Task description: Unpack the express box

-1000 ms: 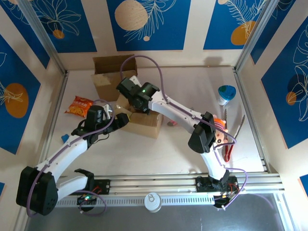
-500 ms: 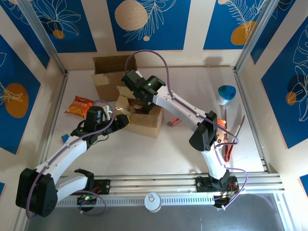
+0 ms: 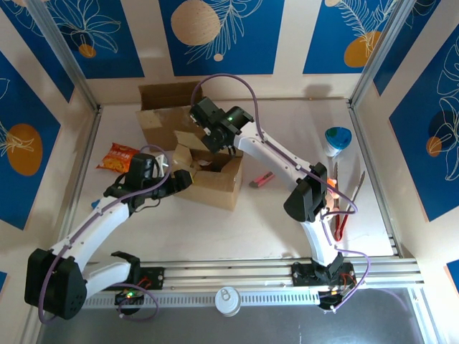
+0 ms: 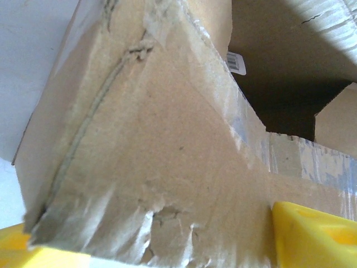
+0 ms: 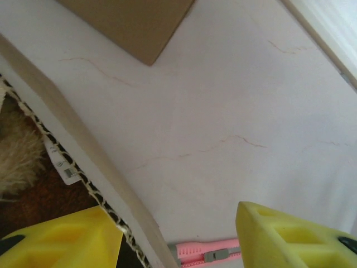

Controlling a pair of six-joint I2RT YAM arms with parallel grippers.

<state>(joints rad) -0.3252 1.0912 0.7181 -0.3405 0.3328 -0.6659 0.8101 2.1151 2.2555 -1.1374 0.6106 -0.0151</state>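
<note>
The express box (image 3: pixel 219 179), brown cardboard with taped seams, stands mid-table with its top flaps up and a dark inside. My left gripper (image 3: pixel 183 178) is at its left corner; in the left wrist view the cardboard (image 4: pixel 167 167) spans from one yellow finger (image 4: pixel 318 234) to the other, so the jaws are shut on that corner. My right gripper (image 3: pixel 215 143) hovers open over the box's back edge. The box wall (image 5: pixel 83 151) runs between its fingers (image 5: pixel 301 237), untouched. Something pale and furry (image 5: pixel 17 162) lies inside the box.
A second open carton (image 3: pixel 161 118) stands at the back left, with an orange snack packet (image 3: pixel 118 158) near it. A pink utility knife (image 3: pixel 262 179) lies right of the box. A blue-white cup (image 3: pixel 337 140) and red-handled tools (image 3: pixel 343 211) sit at the right.
My right gripper has opened, letting go at the box top. The box flaps now stand open. The left gripper has stayed at its corner.
</note>
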